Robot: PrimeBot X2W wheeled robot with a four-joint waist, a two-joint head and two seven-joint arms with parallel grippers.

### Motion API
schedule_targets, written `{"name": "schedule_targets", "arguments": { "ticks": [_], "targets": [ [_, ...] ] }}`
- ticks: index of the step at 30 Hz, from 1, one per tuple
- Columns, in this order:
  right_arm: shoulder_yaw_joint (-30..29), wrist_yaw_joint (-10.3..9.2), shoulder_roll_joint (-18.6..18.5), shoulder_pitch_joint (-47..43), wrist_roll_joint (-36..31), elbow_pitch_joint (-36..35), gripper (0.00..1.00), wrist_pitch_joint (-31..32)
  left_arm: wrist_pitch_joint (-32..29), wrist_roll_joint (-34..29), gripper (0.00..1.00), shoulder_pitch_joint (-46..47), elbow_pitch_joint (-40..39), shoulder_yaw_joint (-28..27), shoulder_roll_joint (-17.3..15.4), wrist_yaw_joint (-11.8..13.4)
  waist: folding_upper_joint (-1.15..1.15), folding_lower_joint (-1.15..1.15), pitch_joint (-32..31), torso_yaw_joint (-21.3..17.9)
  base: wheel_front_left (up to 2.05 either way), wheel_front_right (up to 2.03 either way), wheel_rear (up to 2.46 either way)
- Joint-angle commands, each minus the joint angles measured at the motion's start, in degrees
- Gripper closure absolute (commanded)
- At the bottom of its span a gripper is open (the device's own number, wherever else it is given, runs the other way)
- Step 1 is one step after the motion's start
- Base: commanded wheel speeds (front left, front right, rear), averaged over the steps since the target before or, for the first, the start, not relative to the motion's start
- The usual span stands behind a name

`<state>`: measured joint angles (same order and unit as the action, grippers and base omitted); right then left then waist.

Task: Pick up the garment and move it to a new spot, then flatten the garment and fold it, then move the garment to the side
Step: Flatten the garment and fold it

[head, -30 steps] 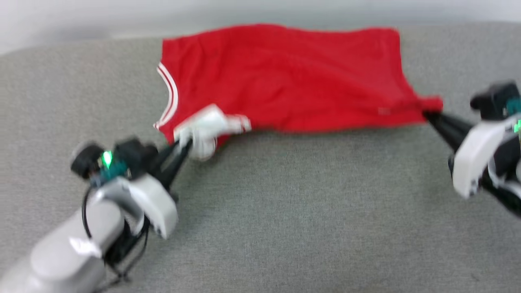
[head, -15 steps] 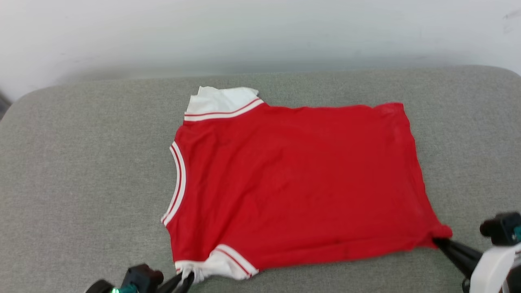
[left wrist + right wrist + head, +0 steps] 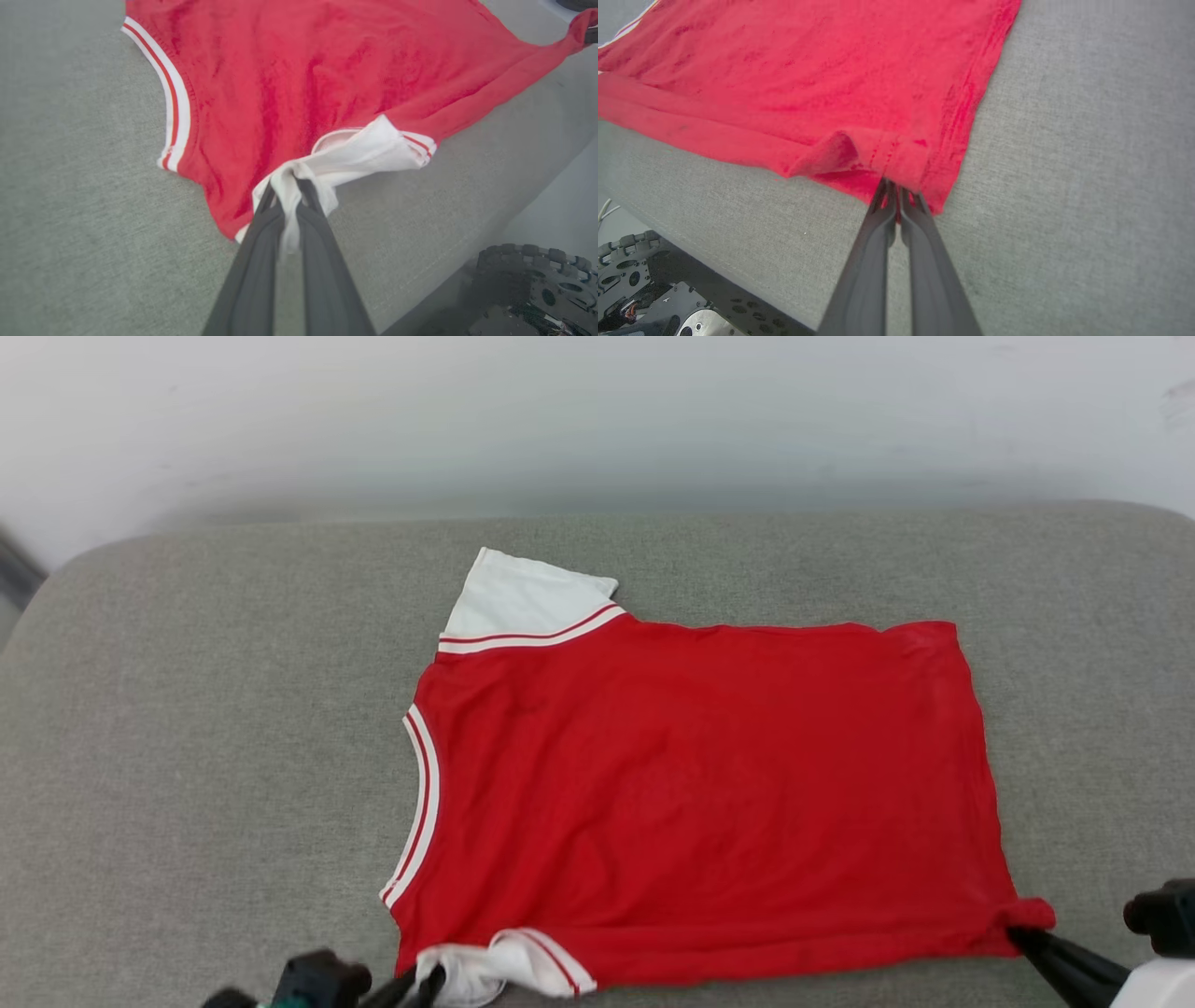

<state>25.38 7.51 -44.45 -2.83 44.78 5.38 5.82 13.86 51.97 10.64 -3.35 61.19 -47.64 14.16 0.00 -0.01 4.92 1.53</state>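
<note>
The garment (image 3: pixel 700 793) lies spread on the grey cushion, plain red side up, neck trim to the left and one white sleeve at the far side. My left gripper (image 3: pixel 425 980) at the head view's bottom edge is shut on the near white sleeve (image 3: pixel 355 156); the left wrist view shows the gripper (image 3: pixel 289 184) pinching bunched white cloth. My right gripper (image 3: pixel 1018 933) at the lower right is shut on the garment's near hem corner (image 3: pixel 896 161), seen up close in the right wrist view with the gripper (image 3: pixel 894 189) clamped on red fabric. The lettering is hidden.
The grey cushion (image 3: pixel 205 728) stretches wide to the left and beyond the garment, ending at a pale wall (image 3: pixel 597 420). Its near edge (image 3: pixel 714 261) drops off close behind both grippers, with the robot's dark base (image 3: pixel 537 289) below.
The camera has tilted, so the picture shifted. Both grippers pulled the garment's near edge toward me, and it went from bunched and lifted to spread flat on the cushion.
</note>
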Motion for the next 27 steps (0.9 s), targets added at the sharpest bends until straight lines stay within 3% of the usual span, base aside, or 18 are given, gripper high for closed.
{"name": "schedule_targets", "arguments": {
  "ticks": [1,12,20,27],
  "targets": [
    [-1.54,-0.04,0.82,-0.35,-0.89,-1.21,1.00,0.86,-0.07,-0.95,1.00,2.22,0.47,-0.54,0.41,-0.26,0.00,0.01,0.55,0.15,0.00,0.00,0.00],
    [-8.69,-0.04,3.70,6.11,-4.49,-6.34,1.00,7.63,-1.90,-3.33,1.00,16.12,8.49,-3.42,3.43,-6.12,0.00,0.01,5.62,-1.27,0.00,0.00,0.00],
    [-6.40,-0.04,5.50,14.45,-5.64,-3.17,1.00,9.70,-1.47,-4.68,1.00,23.26,17.92,-4.20,5.59,-10.78,0.00,0.01,11.38,-2.75,0.00,0.00,0.00],
    [-2.44,-0.04,6.81,20.73,-6.20,4.32,1.00,9.36,-1.24,-4.29,1.00,26.56,27.68,-3.40,9.20,-15.12,0.00,0.01,15.16,-2.85,0.00,0.00,0.00]
  ]
}}
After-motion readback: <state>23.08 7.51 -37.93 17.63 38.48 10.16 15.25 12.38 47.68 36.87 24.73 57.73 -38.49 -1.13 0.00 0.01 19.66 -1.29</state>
